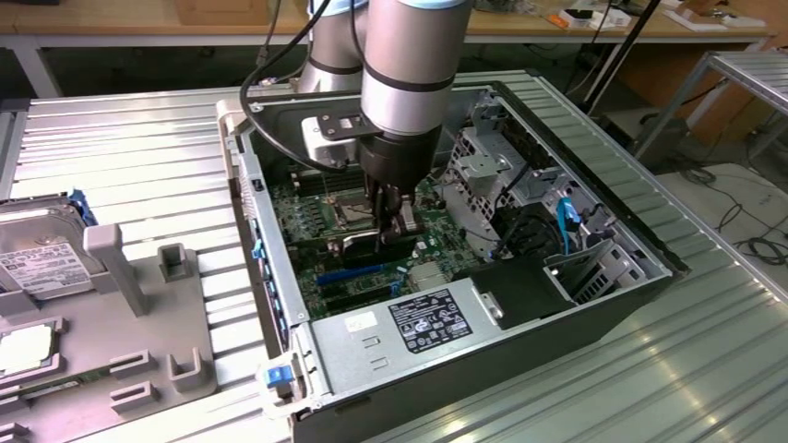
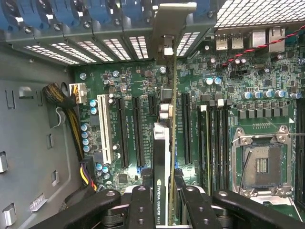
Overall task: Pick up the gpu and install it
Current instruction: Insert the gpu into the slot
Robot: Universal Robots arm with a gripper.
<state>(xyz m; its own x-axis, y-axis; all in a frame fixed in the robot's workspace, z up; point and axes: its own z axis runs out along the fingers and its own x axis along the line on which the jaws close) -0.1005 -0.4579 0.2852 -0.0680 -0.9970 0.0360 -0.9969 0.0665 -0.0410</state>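
Misalignment is the hazard: gripper (image 2: 167,193) clamps gpu (image 2: 162,143) edge-on over motherboard (image 2: 224,95); a tilted card may jam its bracket (image 2: 174,24) or bend contacts.

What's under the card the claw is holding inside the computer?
Under the gpu, gripped by the claw, is the green motherboard with long black slots. Whatever sits straight beneath the card's edge is hidden by the card itself.

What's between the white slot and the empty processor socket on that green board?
In the wrist view: black slots, the gpu held edge-on in the gripper, then memory slots, between white slot and socket.
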